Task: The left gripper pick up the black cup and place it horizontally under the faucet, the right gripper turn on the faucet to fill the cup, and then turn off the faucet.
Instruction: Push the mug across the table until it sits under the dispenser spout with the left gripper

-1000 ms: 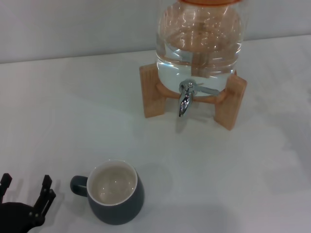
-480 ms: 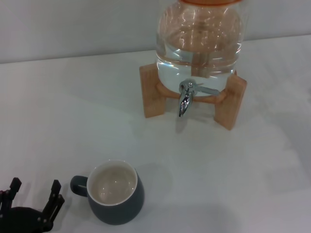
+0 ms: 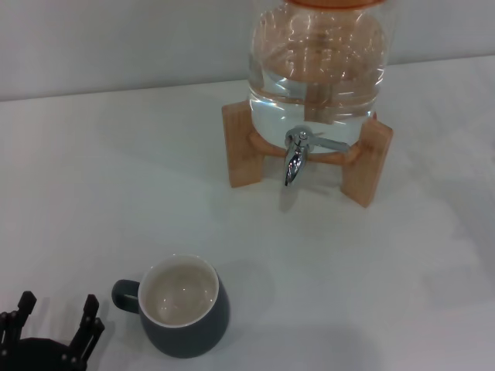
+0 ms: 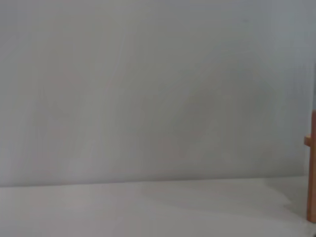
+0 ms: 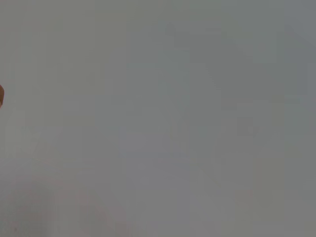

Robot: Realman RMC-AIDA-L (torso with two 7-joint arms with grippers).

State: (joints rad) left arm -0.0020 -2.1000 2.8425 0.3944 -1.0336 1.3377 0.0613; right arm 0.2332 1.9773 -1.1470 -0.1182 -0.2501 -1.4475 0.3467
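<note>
The black cup [image 3: 186,308] stands upright on the white table near the front left, cream inside showing, its small handle pointing left. My left gripper [image 3: 56,311] is at the bottom left corner, open and empty, its fingertips [image 3: 90,304] a short way left of the cup's handle. The chrome faucet [image 3: 294,158] hangs from the clear water jar [image 3: 317,62] on its wooden stand [image 3: 241,147] at the back, its thin lever pointing right. My right gripper is out of view.
The white table [image 3: 116,178] runs back to a grey wall. The left wrist view shows the wall, the table edge and a sliver of the wooden stand [image 4: 312,177]. The right wrist view shows only a grey surface.
My left gripper has slid right, closer to the cup's handle, and lower in the head view. The cup and faucet have not moved.
</note>
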